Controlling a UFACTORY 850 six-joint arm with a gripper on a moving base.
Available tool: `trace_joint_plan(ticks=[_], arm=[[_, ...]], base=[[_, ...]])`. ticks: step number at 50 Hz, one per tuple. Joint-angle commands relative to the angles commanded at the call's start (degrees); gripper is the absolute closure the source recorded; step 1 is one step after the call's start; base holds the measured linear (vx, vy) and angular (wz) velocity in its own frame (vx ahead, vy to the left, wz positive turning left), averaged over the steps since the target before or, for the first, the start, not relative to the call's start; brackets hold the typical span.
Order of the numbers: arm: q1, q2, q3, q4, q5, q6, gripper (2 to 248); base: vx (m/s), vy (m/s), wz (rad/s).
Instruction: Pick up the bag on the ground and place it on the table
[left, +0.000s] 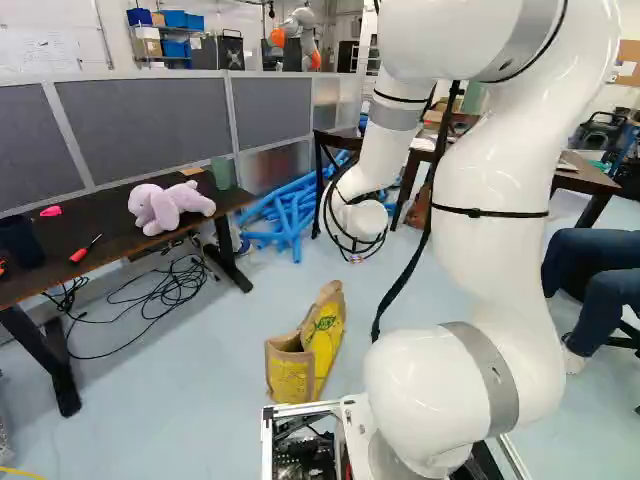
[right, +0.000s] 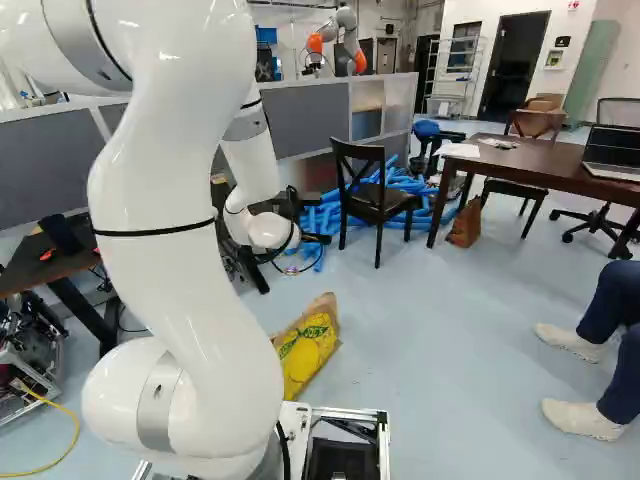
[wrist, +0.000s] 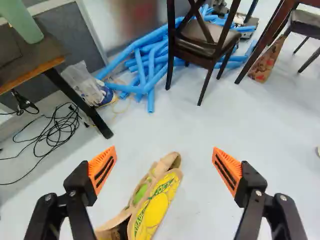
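Observation:
Past my white wrist, the dark gripper partly shows in the right base view, above the floor and beyond the bag. In the wrist view the gripper stands wide open, its orange pads far apart with nothing gripped. The yellow and tan bag lies on the floor just ahead of my base; its yellow side shows low between and below the fingers, touching neither. A dark table at the left of the left base view holds a purple plush toy. Another brown table stands at the right.
Black cables lie under the dark table. Blue foam tubes are piled beside a dark chair. A brown paper bag stands by the brown table. A seated person's legs are at the right. Another robot stands beyond the partition.

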Motion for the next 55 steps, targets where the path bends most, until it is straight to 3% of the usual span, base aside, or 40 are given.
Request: trace_joint_plan(ticks=[17,55], arm=[[0.6,-6.1,-5.1,0.2,-7.7,0.0,3],[1.9,-19.2,-17.1,0.3,-29.8,0.0,3]], base=[[0.0,0.0,0.0],[0.0,0.0,0.0]])
